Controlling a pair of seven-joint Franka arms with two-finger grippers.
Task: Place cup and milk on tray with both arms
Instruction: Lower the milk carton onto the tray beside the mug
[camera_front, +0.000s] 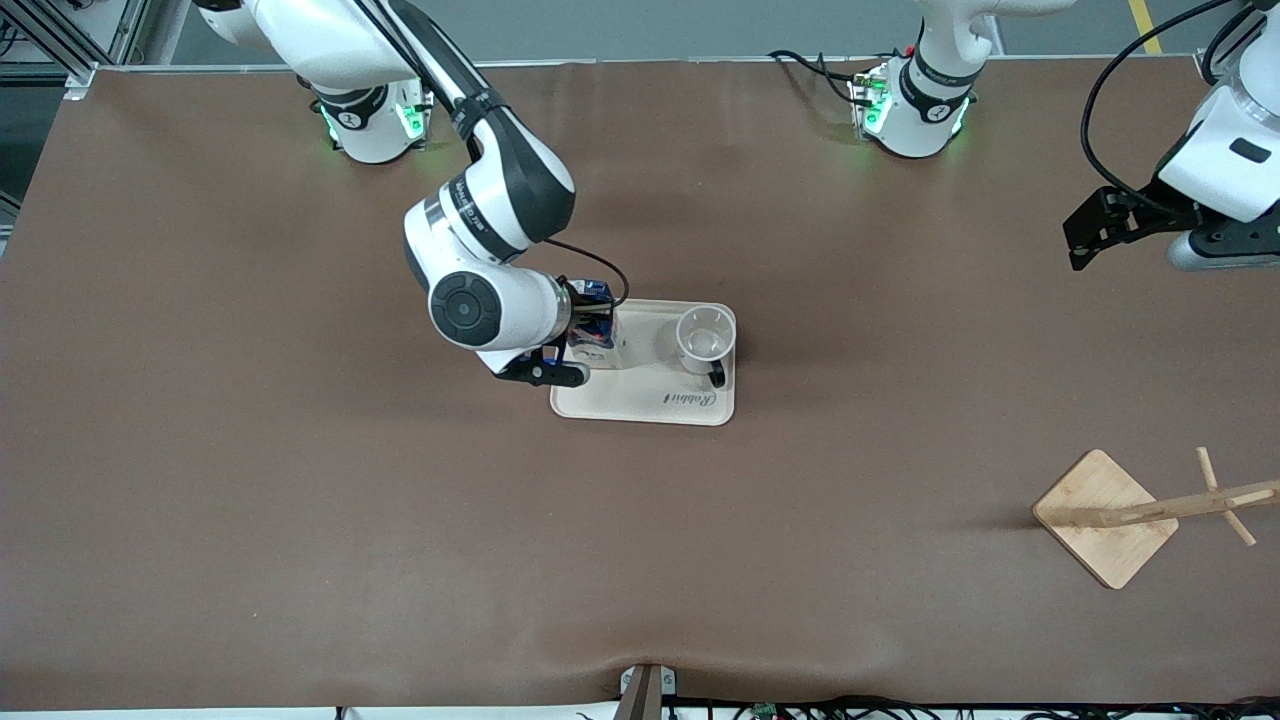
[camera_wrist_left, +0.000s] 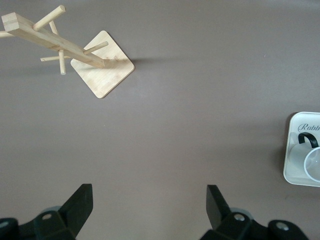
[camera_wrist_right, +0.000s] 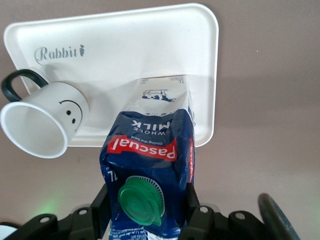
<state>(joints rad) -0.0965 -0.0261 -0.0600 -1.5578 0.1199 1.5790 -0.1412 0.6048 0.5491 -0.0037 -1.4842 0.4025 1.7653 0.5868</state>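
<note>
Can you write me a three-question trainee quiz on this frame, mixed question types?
1. True or false: the cup stands on the tray.
2. What does the right hand hold? A) the cup B) the milk C) nothing
3. Fill in: the left hand hangs open over the bare table, toward the end where the wooden ____ stands.

Key:
1. True: it sits upright on the tray, beside the milk.
2. B: the fingers are shut on the carton, which is over the tray's edge.
3. stand
</note>
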